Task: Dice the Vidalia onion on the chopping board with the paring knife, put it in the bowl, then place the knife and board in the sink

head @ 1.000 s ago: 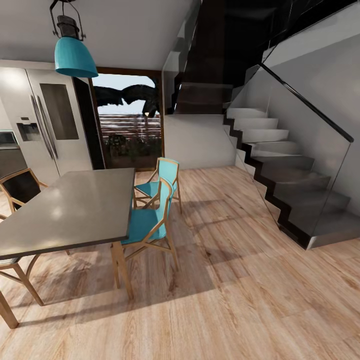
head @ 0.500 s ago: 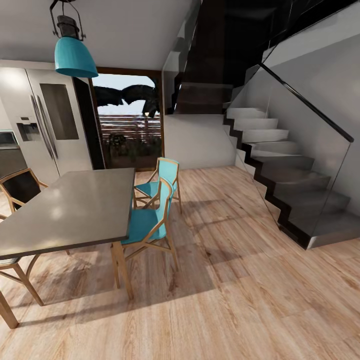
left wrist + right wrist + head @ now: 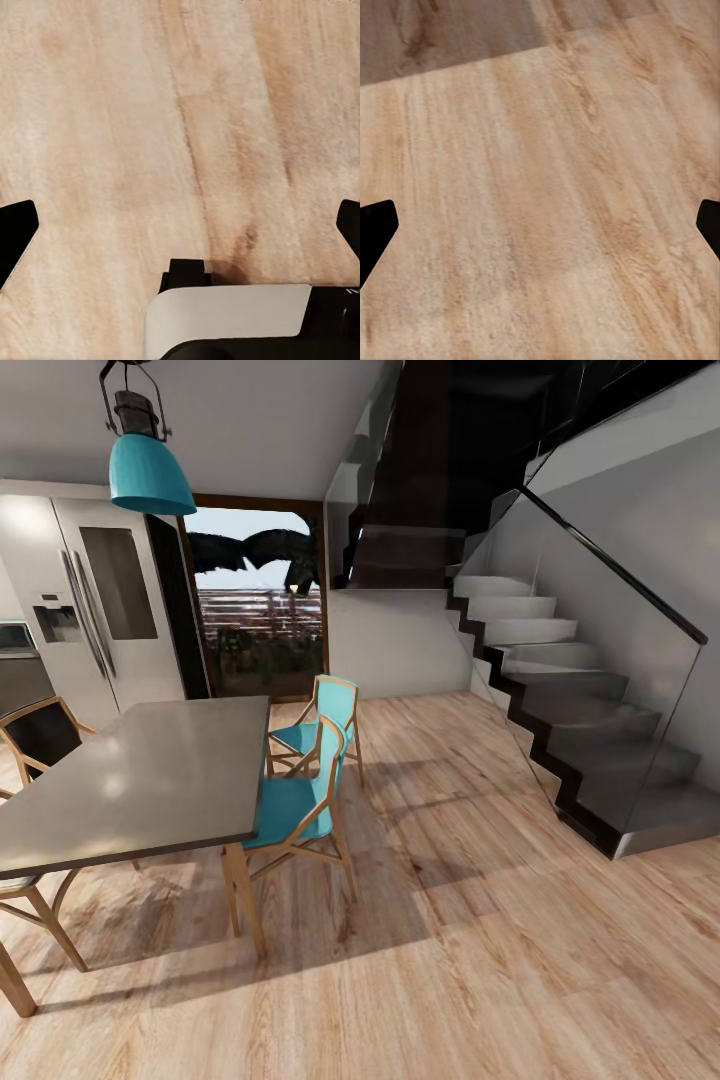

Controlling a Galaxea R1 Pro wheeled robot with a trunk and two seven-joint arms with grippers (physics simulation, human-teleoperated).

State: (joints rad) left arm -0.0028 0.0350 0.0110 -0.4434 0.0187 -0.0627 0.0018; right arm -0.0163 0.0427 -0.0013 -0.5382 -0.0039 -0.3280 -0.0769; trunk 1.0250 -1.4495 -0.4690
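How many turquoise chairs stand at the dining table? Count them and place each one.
2. One turquoise chair sits at the dining table's right side nearer the camera; the other turquoise chair stands just behind it, toward the glass door. More may be hidden behind the table.

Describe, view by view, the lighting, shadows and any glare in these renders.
Head view: bright patch of glare on the grey dining table, chair shadows across the wooden floor. Left wrist view: soft, blurred floorboards, small dark shadow by the arm. Right wrist view: shaded band across one edge.
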